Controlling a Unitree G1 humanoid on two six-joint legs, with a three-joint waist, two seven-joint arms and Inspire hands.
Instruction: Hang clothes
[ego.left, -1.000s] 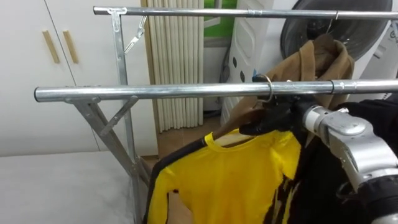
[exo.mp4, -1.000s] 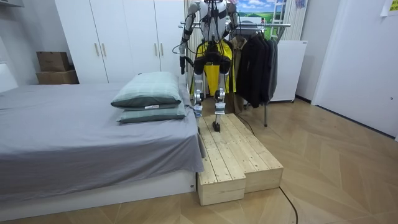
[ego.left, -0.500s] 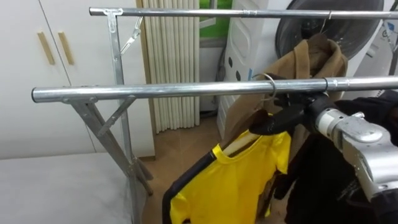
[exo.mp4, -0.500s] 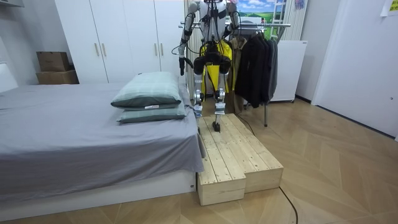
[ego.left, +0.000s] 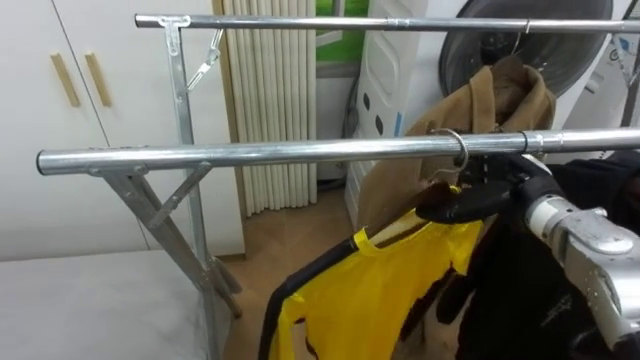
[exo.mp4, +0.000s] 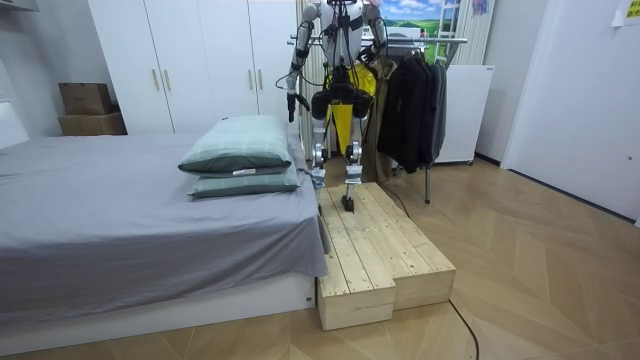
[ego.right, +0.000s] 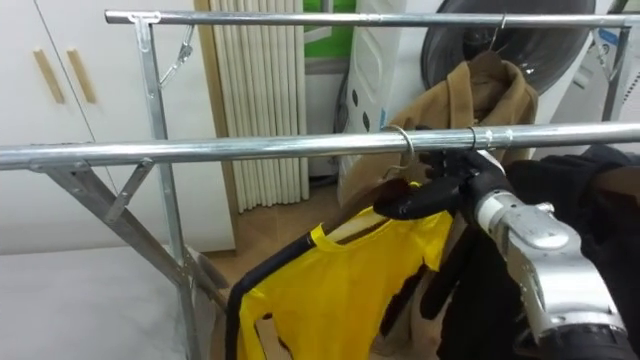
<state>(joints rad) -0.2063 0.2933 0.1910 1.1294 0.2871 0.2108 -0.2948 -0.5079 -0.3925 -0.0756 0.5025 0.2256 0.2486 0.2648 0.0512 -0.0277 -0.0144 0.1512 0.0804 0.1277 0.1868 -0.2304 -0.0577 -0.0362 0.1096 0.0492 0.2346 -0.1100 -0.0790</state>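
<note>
Yellow shirt (ego.left: 390, 290): black sleeves, yellow collar, smooth thin knit. It hangs slanted in the lower centre of the eye views, with the side toward frame left sagging lower. The yellow shirt sits on a dark brown hanger (ego.left: 392, 231) whose thin wire hook (ego.left: 459, 150) is looped over the front galvanised steel rail (ego.left: 250, 153), right of centre.

Right hand (ego.left: 470, 198): black fingers open around the hanger neck, just under the hook. The collar is just beside the fingers, and the rest of the fabric falls below and to frame left of them. The metal forearm runs off to the lower right.

Left hand (exo.mp4: 290, 103): down at the robot's side, upper centre of the room view. It is open.

A second round steel rail (ego.left: 350, 21) runs along the top of the frame, with a brown coat (ego.left: 500, 100) hanging from it at upper right. Dark garments (ego.left: 600, 180) are bunched at the right edge. The robot stands on a plank platform (exo.mp4: 385, 255) beside a grey bed (exo.mp4: 120, 220), facing the rack.
</note>
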